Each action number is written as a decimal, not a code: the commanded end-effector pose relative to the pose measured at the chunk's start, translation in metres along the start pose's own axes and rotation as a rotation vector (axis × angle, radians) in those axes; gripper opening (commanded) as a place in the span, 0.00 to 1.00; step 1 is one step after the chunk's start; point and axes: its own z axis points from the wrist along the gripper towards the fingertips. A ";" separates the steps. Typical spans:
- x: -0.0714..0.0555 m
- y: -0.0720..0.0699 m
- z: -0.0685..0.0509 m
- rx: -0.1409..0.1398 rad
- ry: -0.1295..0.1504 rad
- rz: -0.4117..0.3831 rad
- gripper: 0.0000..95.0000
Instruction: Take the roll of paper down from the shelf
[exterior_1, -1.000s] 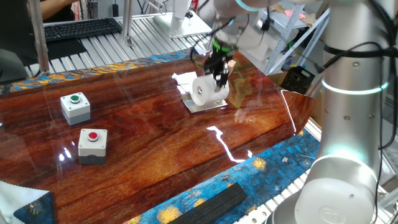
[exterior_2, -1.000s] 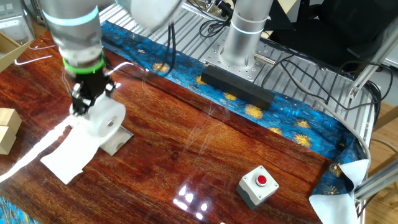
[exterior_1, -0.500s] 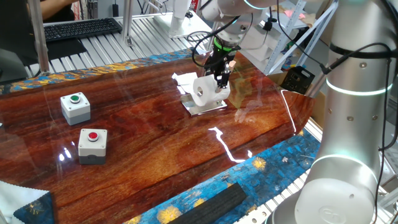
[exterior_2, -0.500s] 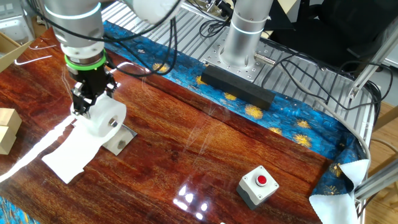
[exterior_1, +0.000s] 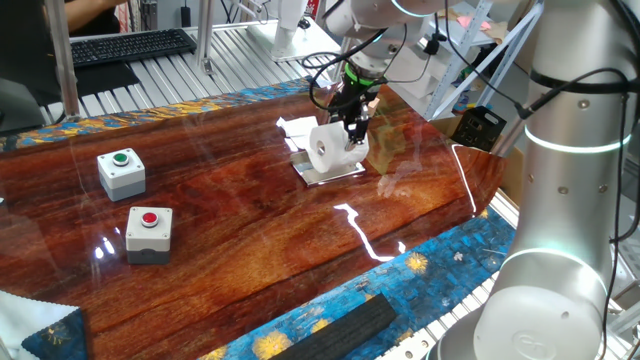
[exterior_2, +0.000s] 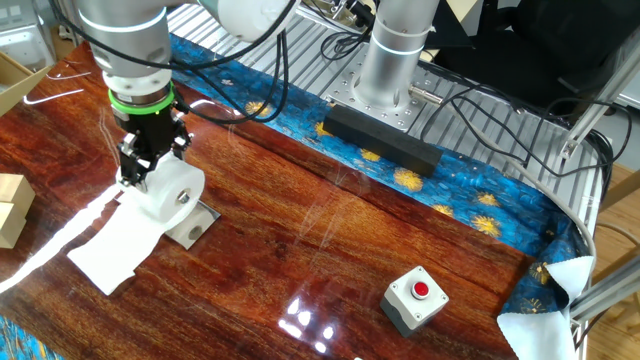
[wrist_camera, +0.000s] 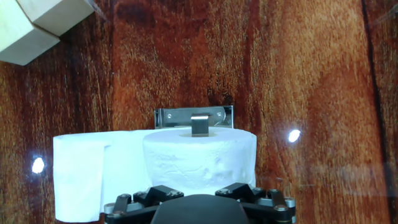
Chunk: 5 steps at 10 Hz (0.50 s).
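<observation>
The white roll of paper (exterior_1: 325, 148) (exterior_2: 172, 190) (wrist_camera: 199, 158) lies on its side on the shelf, a small silvery plate (exterior_1: 330, 172) (exterior_2: 197, 226) (wrist_camera: 166, 116) on the wooden table. A loose sheet (exterior_2: 110, 245) (wrist_camera: 78, 174) trails from it onto the table. My gripper (exterior_1: 350, 118) (exterior_2: 140, 170) (wrist_camera: 199, 191) comes down on the end of the roll, its jaws standing wide on either side and pressed to the soft paper. The fingertips show in front of the roll in the hand view.
A white box with a green button (exterior_1: 121, 170) and one with a red button (exterior_1: 149, 230) (exterior_2: 415, 297) stand apart from the roll. A tan cardboard cube (exterior_2: 12, 205) (wrist_camera: 43, 25) sits past the trailing sheet. A black bar (exterior_2: 380, 135) lies at the table's edge by the arm's base.
The gripper has moved slightly sideways on the roll. The roll and the plate have shifted a little with it.
</observation>
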 end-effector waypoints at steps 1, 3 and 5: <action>0.001 0.000 0.003 -0.001 0.000 -0.001 0.00; 0.006 -0.002 0.003 -0.002 0.001 0.002 0.00; 0.010 -0.004 0.004 -0.005 0.001 0.005 0.00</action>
